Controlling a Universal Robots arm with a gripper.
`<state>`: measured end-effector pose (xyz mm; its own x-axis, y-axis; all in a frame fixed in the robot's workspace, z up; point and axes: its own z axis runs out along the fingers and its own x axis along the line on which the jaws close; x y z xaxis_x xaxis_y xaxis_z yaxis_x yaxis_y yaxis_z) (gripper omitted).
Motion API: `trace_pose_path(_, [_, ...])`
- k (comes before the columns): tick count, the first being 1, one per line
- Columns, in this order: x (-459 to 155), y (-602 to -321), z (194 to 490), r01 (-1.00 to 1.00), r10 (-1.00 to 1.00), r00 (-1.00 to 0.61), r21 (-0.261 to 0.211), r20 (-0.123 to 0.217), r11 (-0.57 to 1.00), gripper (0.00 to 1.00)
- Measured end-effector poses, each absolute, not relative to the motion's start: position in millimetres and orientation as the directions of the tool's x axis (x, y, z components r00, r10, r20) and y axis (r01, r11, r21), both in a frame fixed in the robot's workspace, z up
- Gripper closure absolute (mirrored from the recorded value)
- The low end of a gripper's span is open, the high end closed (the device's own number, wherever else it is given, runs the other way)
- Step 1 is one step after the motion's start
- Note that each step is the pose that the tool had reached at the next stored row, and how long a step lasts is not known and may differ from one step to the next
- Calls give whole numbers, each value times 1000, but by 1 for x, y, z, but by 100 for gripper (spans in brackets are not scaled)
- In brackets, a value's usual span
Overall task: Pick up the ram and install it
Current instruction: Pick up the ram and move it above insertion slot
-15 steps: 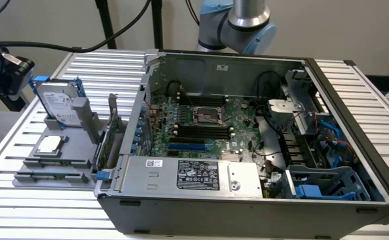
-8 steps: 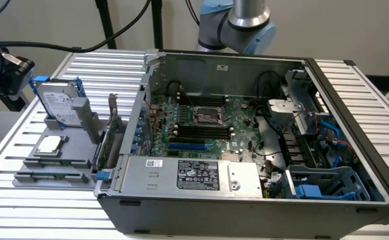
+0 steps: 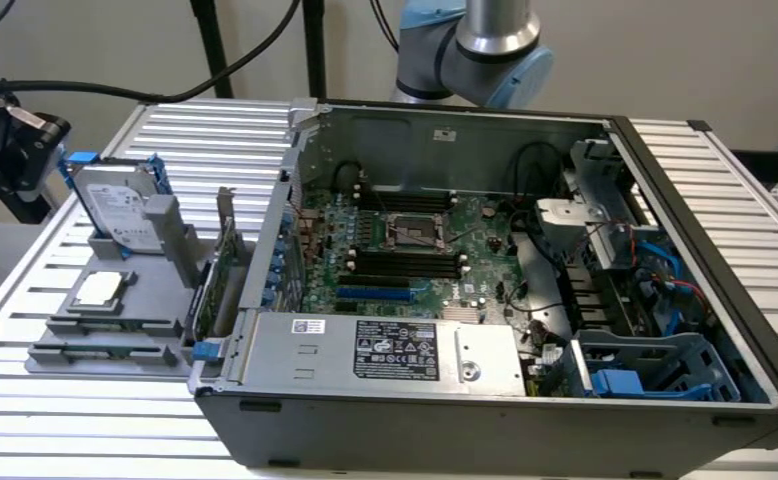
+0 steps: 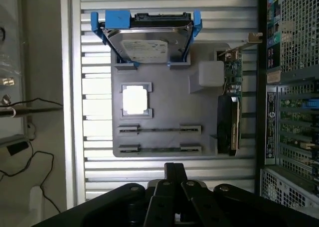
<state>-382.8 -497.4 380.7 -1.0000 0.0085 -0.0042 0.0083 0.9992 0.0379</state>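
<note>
2 ram sticks (image 4: 159,130) in tray (image 4: 164,102) w/ 1 hdd (image 4: 147,43).

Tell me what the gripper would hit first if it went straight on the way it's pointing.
Likely the slatted table just off the gray tray, near the closest ram. Depth is unclear, so it could land on that ram instead.

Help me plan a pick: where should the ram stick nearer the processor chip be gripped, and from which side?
Likely best: grip the ram mid-span, from above, pinching its two flat faces. It stands on edge in the tray, brackets holding both ends, middle free.
</note>
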Motion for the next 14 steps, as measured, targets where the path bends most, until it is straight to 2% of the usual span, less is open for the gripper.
trace_pose_path(14, [-383,-497,377,-244,-244,-970,38,-4,969,89])
